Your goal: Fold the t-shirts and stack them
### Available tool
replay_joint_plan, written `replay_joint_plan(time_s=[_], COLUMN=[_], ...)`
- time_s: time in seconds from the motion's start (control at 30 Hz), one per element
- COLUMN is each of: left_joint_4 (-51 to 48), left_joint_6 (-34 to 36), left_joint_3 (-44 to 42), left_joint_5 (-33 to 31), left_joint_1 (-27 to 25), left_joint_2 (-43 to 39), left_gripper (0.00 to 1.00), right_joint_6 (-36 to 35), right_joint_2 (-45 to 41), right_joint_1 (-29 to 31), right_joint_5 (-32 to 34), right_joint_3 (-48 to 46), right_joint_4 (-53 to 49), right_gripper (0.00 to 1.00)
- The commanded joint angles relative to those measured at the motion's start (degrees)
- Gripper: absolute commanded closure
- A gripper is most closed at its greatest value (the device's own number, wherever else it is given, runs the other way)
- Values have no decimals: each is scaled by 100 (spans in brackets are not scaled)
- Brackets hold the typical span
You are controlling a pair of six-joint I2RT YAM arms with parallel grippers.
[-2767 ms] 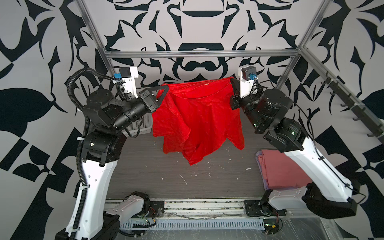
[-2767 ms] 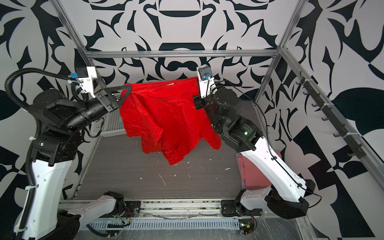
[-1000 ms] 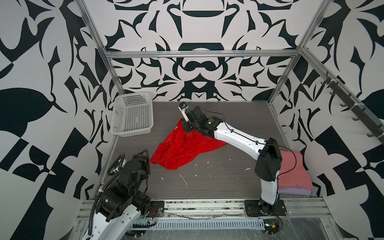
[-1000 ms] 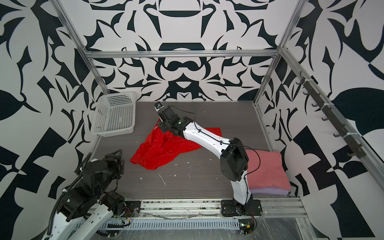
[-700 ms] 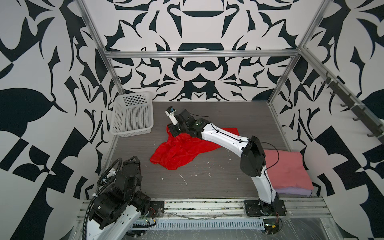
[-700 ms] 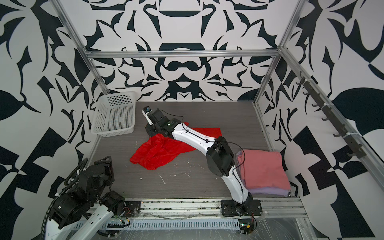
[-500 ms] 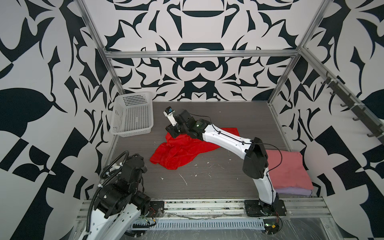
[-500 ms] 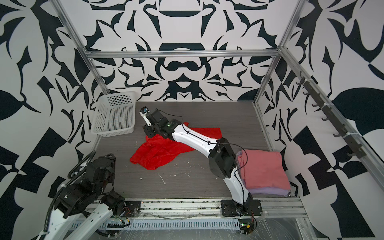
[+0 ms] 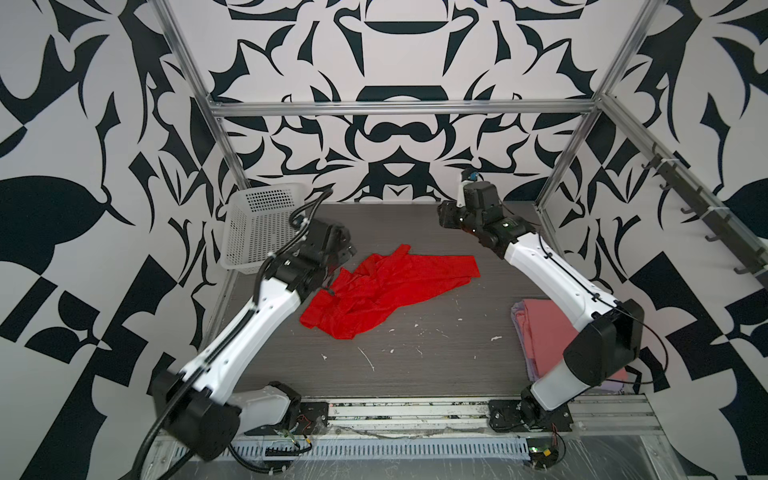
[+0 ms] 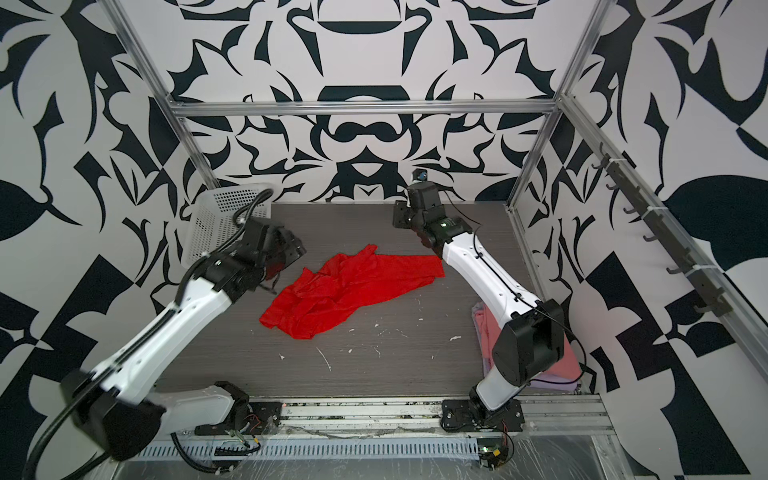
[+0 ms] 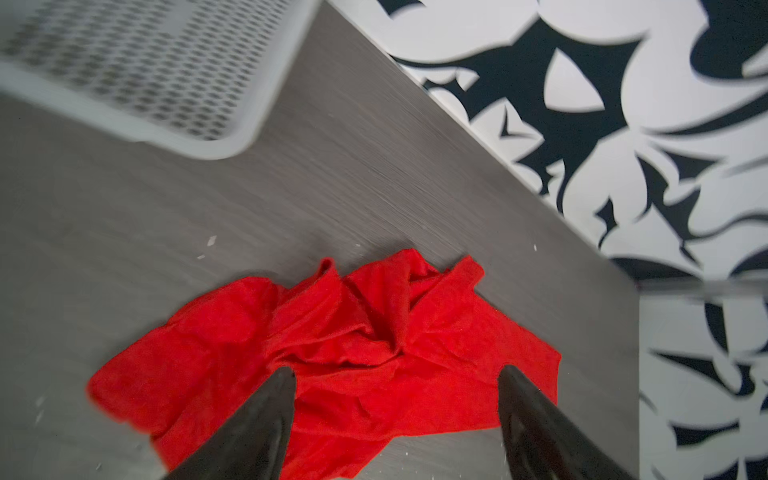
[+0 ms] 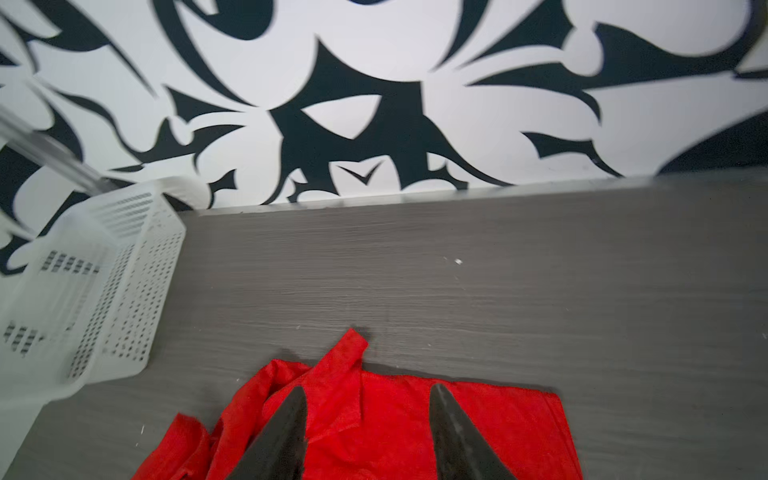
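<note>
red t-shirt lies crumpled and unfolded on the table, about mid-table and a bit toward the left, one flatter part stretching right, bunched folds at its left end; same in both top views. the left gripper sits over the shirt's left end, just in front of the white basket, which stands at the back left corner. in the left wrist view we see its two dark fingers spread wide with nothing between them but red cloth below; we can't tell if the tips touch the cloth, and the picture is blurred. the right gripper is near the back of the table, apart from the shirt's right end. in the right wrist view its fingers are parted, less wide than the left pair, gripping nothing, with the shirt's far edge under them. the pink t-shirt lies folded at the right edge of the table, partly hidden behind the right arm, on top of the lavender t-shirt, of which only a thin edge shows. white flecks dot the table in front of the red shirt.
</note>
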Motion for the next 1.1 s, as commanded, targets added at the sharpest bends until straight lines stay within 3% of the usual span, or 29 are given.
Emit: replay_joint_plan(time_s=[0.0, 0.2, 0.33, 0.47, 0.7, 1.07], left_joint_4=[159, 68, 76, -237, -362, -150], left_joint_6=[1547, 2364, 2592, 2513, 1967, 1531], left_joint_3=[840, 2288, 3123, 4154, 5362, 5433], left_joint_5=[1335, 2589, 2953, 2840, 2536, 1778], left_joint_1=[52, 201, 218, 227, 208, -184], left_joint_2=[1053, 2922, 3911, 4828, 6146, 6773], left_gripper=[19, 18, 19, 22, 27, 32], right_joint_6=[687, 1197, 1587, 1893, 1686, 936], right_joint_2=[-144, 42, 168, 230, 610, 1773], right_joint_1=[-239, -611, -825, -1017, -1348, -1535], right_joint_5=[58, 393, 210, -1, -362, -1023], right_joint_3=[-300, -736, -1034, -1153, -1088, -449], right_joint_4=[-275, -421, -241, -230, -354, -181], right_gripper=[48, 48, 49, 50, 51, 52])
